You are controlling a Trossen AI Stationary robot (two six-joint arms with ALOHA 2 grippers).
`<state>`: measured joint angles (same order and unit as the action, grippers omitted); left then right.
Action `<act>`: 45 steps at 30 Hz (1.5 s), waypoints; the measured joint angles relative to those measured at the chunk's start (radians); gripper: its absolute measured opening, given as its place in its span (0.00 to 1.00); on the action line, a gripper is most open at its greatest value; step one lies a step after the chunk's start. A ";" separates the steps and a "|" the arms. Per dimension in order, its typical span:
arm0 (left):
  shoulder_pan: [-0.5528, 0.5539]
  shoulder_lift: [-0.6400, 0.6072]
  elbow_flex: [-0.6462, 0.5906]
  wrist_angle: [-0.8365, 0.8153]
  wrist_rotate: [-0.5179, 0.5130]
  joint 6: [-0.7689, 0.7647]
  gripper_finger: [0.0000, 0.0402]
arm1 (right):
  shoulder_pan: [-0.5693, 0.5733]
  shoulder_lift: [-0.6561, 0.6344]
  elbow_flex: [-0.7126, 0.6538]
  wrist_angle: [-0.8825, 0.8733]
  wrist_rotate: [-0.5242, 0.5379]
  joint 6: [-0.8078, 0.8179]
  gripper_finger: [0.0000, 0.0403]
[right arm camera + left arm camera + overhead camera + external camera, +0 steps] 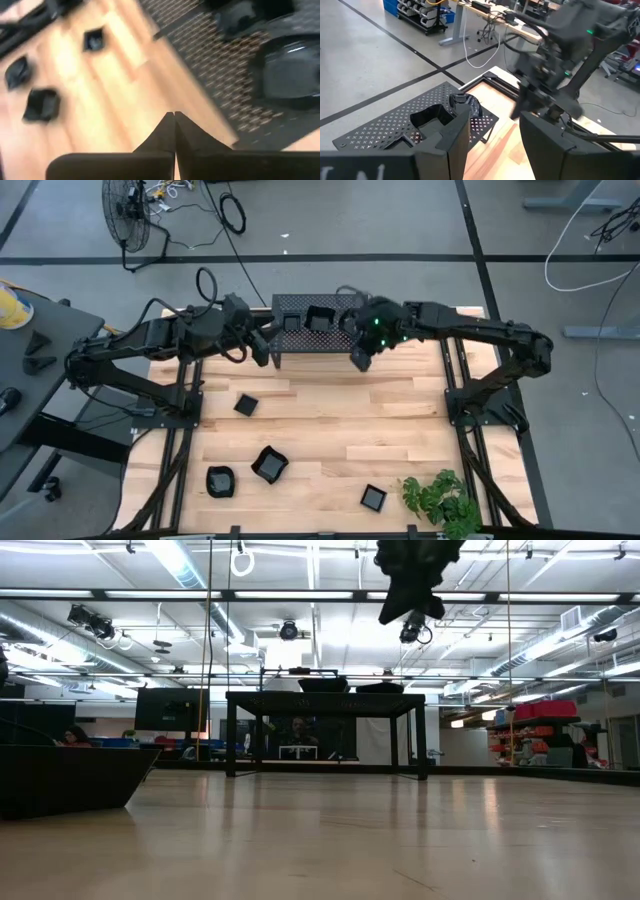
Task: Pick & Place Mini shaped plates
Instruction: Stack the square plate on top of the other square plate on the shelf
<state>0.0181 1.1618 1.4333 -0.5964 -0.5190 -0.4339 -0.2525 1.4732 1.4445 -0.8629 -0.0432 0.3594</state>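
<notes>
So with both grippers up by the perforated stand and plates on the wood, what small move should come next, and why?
Probably swing the right gripper, empty beside the stand, back toward the plate on the table by the plant. Four plates lie there, and the right gripper is shut.

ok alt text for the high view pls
Two dark robot arms reach from either side toward a black perforated stand at the far edge of a wooden table. The stand carries small black plates; four more lie on the wood near a green plant.
</notes>
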 joint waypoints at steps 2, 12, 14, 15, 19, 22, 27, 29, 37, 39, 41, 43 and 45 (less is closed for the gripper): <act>0.000 0.000 0.000 -0.002 0.001 0.000 0.44 | 0.047 -0.007 0.000 -0.034 0.000 0.000 0.00; 0.000 0.000 0.000 -0.006 0.042 0.030 0.44 | 0.269 -0.036 0.000 -0.130 0.000 0.106 0.06; 0.000 0.000 0.000 -0.005 0.058 0.034 0.44 | 0.313 -0.036 0.000 -0.152 0.001 0.147 0.06; 0.000 0.000 0.000 -0.006 0.067 0.034 0.44 | 0.336 -0.035 0.000 -0.159 0.000 0.168 0.06; 0.000 0.000 0.000 -0.006 0.079 0.035 0.44 | 0.415 -0.032 0.000 -0.192 0.000 0.255 0.07; -0.001 0.000 0.000 -0.007 0.080 0.038 0.44 | 0.467 -0.032 0.000 -0.193 0.010 0.338 0.07; -0.001 0.000 0.000 -0.019 0.135 0.069 0.44 | 0.541 -0.032 0.000 -0.191 0.054 0.452 0.07; -0.001 0.000 0.000 -0.023 0.167 0.079 0.44 | 0.569 -0.032 0.000 -0.189 0.062 0.492 0.07; -0.001 0.000 0.000 -0.023 0.218 0.080 0.44 | 0.697 0.052 0.000 -0.144 0.079 0.614 0.15; -0.001 0.000 0.000 -0.023 0.218 0.081 0.44 | 0.721 0.090 0.000 -0.142 0.078 0.628 0.22; -0.001 0.000 0.000 -0.023 0.220 0.082 0.44 | 0.741 0.123 0.000 -0.141 0.077 0.634 0.29; -0.001 0.000 0.000 -0.025 0.237 0.083 0.44 | 0.760 0.156 0.000 -0.127 0.061 0.645 0.36; -0.001 0.000 0.000 -0.028 0.254 0.090 0.44 | 0.782 0.194 0.000 -0.100 0.034 0.654 0.43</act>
<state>0.0170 1.1618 1.4330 -0.6240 -0.2649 -0.3441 0.5292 1.6667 1.4441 -0.9629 -0.0096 1.0134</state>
